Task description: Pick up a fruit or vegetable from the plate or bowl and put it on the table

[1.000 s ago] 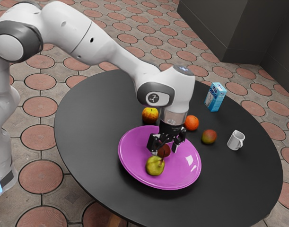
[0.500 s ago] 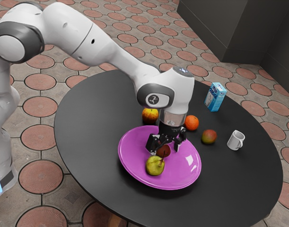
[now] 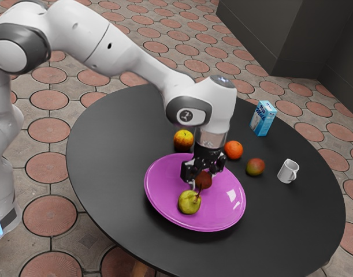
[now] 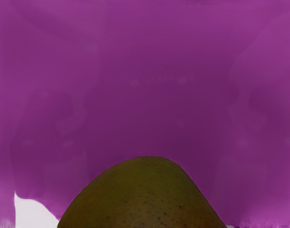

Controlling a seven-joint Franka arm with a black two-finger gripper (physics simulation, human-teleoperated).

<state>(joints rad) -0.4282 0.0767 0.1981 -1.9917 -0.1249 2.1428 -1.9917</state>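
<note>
My gripper, in the exterior view, is over the middle of the purple plate, shut on a reddish-brown mango. The mango hangs low over the plate; how wide the gap under it is, I cannot tell. Beside it, a yellow-green pear lies on the plate, on the side toward the camera. In the wrist view, the held mango shows its olive, speckled skin at the lower edge, with the plate behind it.
On the black table, a yellow-red apple and an orange lie close beyond the plate. Toward the exterior view's right are a red-green mango, a white mug and a blue milk carton.
The gripper has risen slightly, and the reddish-brown mango has moved up with it, a little toward the exterior view's right. The yellow-green pear and the plate have stayed still.
</note>
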